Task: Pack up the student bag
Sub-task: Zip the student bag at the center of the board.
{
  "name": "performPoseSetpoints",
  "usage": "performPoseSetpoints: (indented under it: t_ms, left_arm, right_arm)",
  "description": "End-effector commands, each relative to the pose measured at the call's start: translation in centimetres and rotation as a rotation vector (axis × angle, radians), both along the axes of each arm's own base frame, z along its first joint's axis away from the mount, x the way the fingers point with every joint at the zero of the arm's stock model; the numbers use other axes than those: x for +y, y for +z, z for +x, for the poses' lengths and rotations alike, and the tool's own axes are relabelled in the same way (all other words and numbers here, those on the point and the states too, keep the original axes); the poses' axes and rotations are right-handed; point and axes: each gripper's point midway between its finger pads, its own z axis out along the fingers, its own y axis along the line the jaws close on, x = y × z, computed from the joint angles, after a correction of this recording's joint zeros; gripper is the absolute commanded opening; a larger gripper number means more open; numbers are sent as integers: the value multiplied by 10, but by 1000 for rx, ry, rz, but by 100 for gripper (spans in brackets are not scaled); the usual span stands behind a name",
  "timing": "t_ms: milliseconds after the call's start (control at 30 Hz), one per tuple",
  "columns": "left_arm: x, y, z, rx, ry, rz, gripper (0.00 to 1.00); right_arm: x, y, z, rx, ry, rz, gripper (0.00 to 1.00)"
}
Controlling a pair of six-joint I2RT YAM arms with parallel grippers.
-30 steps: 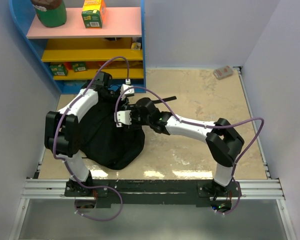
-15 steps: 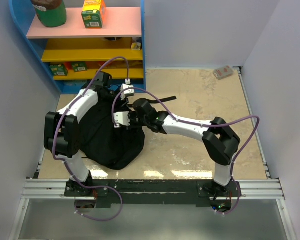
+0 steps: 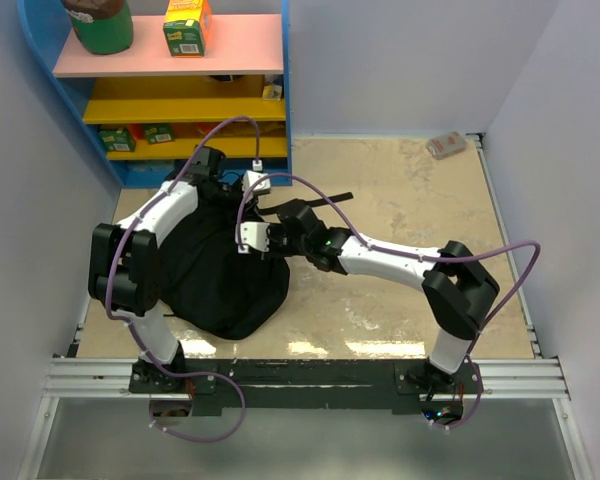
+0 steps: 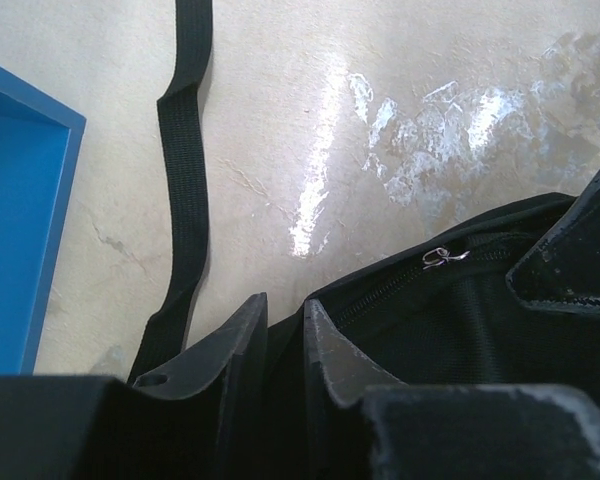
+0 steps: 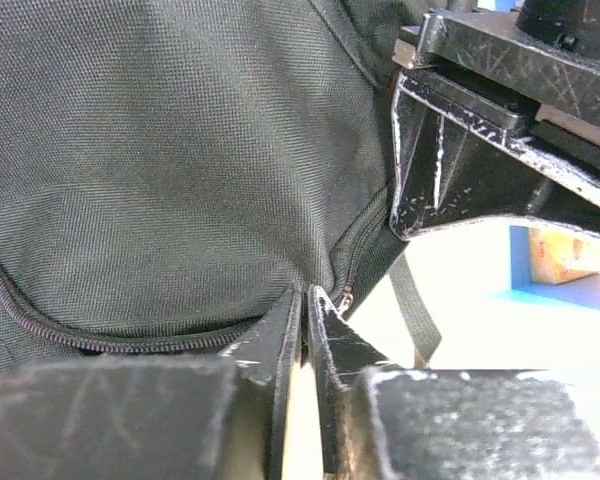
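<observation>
The student bag [image 3: 215, 275] is a large black fabric backpack lying on the beige floor between the arms. My left gripper [image 3: 223, 190] sits at the bag's far edge; in the left wrist view its fingers [image 4: 248, 335] stand narrowly apart with the bag's black rim [image 4: 286, 345] pinched between them, beside the zip and its metal pull [image 4: 442, 257]. My right gripper [image 3: 260, 238] is at the bag's right upper side. In the right wrist view my right gripper [image 5: 307, 300] is almost closed, its tips nipping a fold of the bag [image 5: 180, 150] next to the zip line.
A blue shelf unit [image 3: 285, 90] with pink and yellow shelves stands at the back left, holding a green jar [image 3: 98, 22] and a yellow box [image 3: 187, 27]. A black strap [image 4: 185, 170] trails over the floor. A small pinkish packet [image 3: 446, 145] lies at the back right.
Both grippers have closed: the right one from wide open to nearly shut at the bag's zip, the left one down onto the bag's rim. The right arm's elbow swung right.
</observation>
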Motion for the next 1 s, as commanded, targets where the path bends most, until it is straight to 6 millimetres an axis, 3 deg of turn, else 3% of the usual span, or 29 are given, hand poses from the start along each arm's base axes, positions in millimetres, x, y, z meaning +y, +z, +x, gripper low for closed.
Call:
performPoseSetpoints:
  t_ms: [0,267,400,467,833,967]
  left_arm:
    - [1,13,10,-87,3,5,23]
    - [3,16,8,-92,4,8,21]
    - [0,19,10,-93,19,-8,6]
    - [-1,20,13,-99,30,-14,0]
    - [4,13,24,-105,105,15,0]
    - [13,12,44,-139,212,39,0]
  right_arm:
    - [-1,21,1,-14,-28,68,0]
    - [-4,30,5,-10,-51,119,0]
    - [-14,47,11,6,-109,223,0]
    - [-21,65,17,1,-143,298,0]
    - [-32,59,3,137,-205,435,0]
    - [-37,66,-2,151,-226,485,0]
